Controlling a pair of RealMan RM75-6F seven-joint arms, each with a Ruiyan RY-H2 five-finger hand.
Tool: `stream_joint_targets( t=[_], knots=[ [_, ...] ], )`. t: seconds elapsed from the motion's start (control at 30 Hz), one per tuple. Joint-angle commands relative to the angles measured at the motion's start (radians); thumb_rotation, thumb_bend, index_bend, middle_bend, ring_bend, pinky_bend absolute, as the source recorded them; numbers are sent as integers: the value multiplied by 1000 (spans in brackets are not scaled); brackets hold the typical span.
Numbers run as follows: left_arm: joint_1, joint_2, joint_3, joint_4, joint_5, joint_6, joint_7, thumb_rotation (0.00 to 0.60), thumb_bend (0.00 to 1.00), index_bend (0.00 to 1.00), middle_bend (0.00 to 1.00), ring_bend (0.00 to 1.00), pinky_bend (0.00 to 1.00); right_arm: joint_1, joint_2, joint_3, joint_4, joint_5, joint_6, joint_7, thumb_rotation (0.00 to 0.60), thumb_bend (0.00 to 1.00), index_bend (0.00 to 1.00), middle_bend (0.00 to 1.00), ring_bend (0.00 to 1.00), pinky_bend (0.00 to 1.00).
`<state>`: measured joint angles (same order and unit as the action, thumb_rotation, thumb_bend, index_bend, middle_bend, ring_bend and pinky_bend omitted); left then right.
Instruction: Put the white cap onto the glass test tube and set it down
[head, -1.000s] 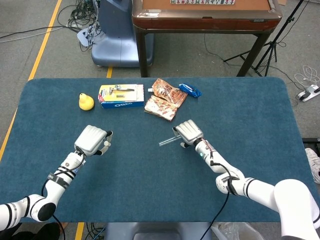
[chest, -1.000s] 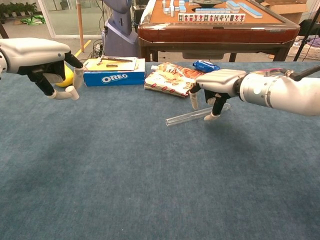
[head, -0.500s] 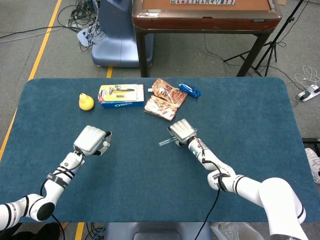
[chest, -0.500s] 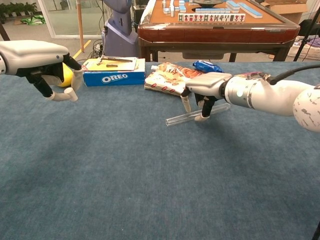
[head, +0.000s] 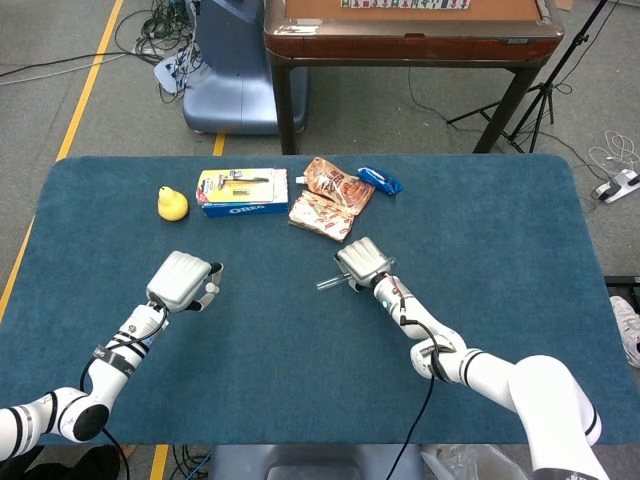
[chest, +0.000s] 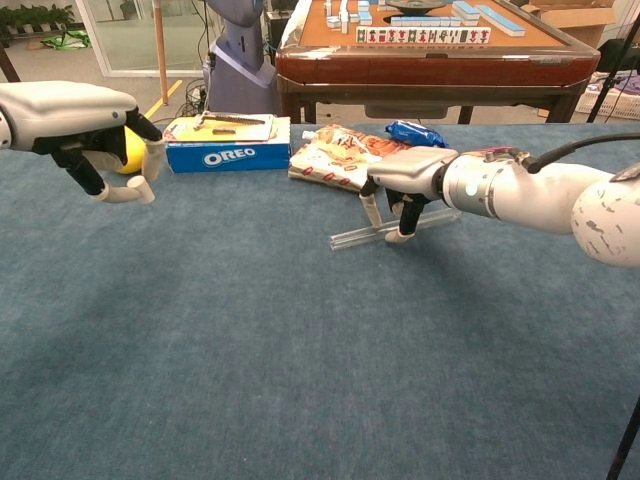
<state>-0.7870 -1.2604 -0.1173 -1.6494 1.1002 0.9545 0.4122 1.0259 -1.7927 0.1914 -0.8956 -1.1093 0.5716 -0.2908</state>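
The glass test tube (chest: 345, 238) (head: 326, 284) lies on the blue table, pointing left. My right hand (chest: 405, 180) (head: 362, 262) is on top of it, thumb in front and a fingertip (chest: 400, 236) behind, pinching its middle. The tube's right end (chest: 450, 214) sticks out past the hand. My left hand (chest: 85, 120) (head: 182, 281) hovers over the left of the table with its fingers curled in. A small white piece between its thumb and fingertips looks like the white cap (head: 210, 291), mostly hidden.
Along the far side lie a yellow duck (head: 172, 204), an Oreo box (head: 243, 192), a snack bag (head: 330, 198) and a blue packet (head: 380, 180). A brown game table (head: 410, 30) stands beyond the table's far edge.
My right hand moved left along the tube and lowered its fingers around the middle; the tube shifted slightly. The left hand stayed nearly still.
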Motion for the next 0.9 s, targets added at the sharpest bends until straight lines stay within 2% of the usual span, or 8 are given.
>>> stream_joint_targets(
  t=[0.03, 0.23, 0.5, 0.7, 0.9],
  knots=[
    [0, -2, 0, 2, 1, -1, -1, 600, 314, 580, 1000, 1000, 1000, 1, -4, -1, 4, 2, 2, -2, 600, 299, 541, 1000, 1000, 1000],
    [0, -2, -3, 7, -2, -3, -3, 600, 314, 581, 1000, 1000, 1000, 3, -16, 1, 16, 1, 11, 1, 600, 299, 585, 1000, 1000, 1000],
    [0, 12, -24, 8, -8, 1, -30, 600, 314, 582, 1000, 1000, 1000, -16, -3, 19, -8, -26, 59, 74, 600, 315, 722, 1000, 1000, 1000],
    [0, 43, -65, -20, 1, 18, -85, 600, 314, 582, 1000, 1000, 1000, -54, 67, 55, -108, -67, 139, 193, 600, 340, 808, 1000, 1000, 1000],
    [2, 84, -114, -86, 26, 52, -143, 600, 314, 582, 1000, 1000, 1000, -96, 146, 81, -238, -108, 217, 297, 600, 341, 846, 1000, 1000, 1000]
  ],
)
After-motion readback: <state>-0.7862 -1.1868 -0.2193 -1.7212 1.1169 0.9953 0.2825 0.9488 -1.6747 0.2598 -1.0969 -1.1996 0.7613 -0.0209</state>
